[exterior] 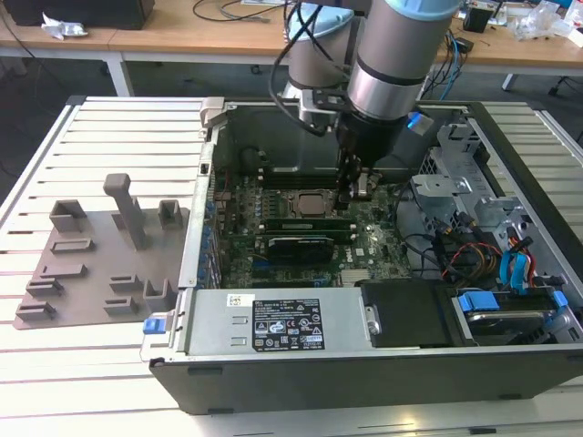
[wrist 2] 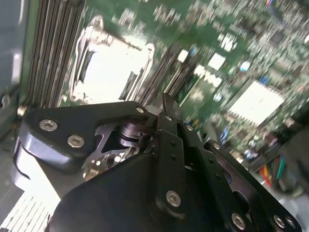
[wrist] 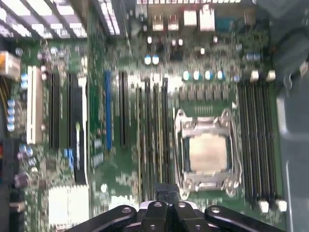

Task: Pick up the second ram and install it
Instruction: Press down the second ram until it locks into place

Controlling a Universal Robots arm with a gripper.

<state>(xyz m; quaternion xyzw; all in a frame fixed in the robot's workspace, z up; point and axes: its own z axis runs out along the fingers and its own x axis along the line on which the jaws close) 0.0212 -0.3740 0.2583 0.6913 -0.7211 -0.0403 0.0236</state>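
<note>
Here the arm (exterior: 392, 64) reaches straight down into the computer case (exterior: 364, 273), its end effector (exterior: 353, 189) pinched shut, seemingly empty, beside the CPU socket (exterior: 308, 204).

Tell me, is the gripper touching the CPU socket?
Apart. In the first wrist view the gripper sits over the memory slots, beside the CPU socket, with bare green board visible between them.

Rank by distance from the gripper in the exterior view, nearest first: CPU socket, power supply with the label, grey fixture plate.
From the gripper:
1. CPU socket, just toward the exterior view's left.
2. Power supply, along the case's near edge.
3. Grey fixture plate, outside the case, far toward the exterior view's left.
</note>
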